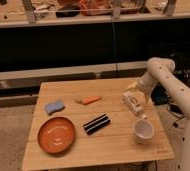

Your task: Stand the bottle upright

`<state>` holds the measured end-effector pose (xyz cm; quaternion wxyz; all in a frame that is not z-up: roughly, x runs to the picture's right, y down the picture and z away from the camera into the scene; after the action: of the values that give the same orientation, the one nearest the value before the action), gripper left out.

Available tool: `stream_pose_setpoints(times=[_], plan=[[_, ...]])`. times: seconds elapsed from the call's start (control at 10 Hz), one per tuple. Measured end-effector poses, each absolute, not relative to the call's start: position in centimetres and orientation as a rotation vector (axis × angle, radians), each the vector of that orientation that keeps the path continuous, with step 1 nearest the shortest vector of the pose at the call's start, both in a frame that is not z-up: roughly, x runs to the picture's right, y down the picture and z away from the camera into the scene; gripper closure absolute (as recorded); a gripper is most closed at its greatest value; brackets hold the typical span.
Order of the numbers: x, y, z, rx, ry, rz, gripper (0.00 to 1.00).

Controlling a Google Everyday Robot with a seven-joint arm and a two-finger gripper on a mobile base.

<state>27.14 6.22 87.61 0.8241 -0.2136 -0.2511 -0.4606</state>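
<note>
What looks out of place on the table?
Only the bottle: it lies on its side near the right edge of the table, just behind the white cup, instead of standing. The gripper is right by its far end. Nothing looks spilled or broken.

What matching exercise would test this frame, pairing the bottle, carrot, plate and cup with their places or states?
Things: 1 bottle; 2 carrot; 3 plate; 4 cup.
Places or states: A upright, just nearer the camera than the bottle; B between the sponge and the bottle; C lying on its side, with the gripper at its far end; D round and orange, nearer the camera than the sponge.
Pairs: 1-C; 2-B; 3-D; 4-A.
</note>
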Motion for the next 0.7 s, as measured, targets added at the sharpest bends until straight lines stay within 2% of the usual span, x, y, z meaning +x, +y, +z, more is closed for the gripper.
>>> stream_pose_setpoints(times=[0.4, 0.7], plan=[[25.5, 8.5, 88.1, -0.331, -0.667, -1.328, 0.2], [25.3, 9.9, 88.2, -0.301, -0.705, -1.392, 0.2]])
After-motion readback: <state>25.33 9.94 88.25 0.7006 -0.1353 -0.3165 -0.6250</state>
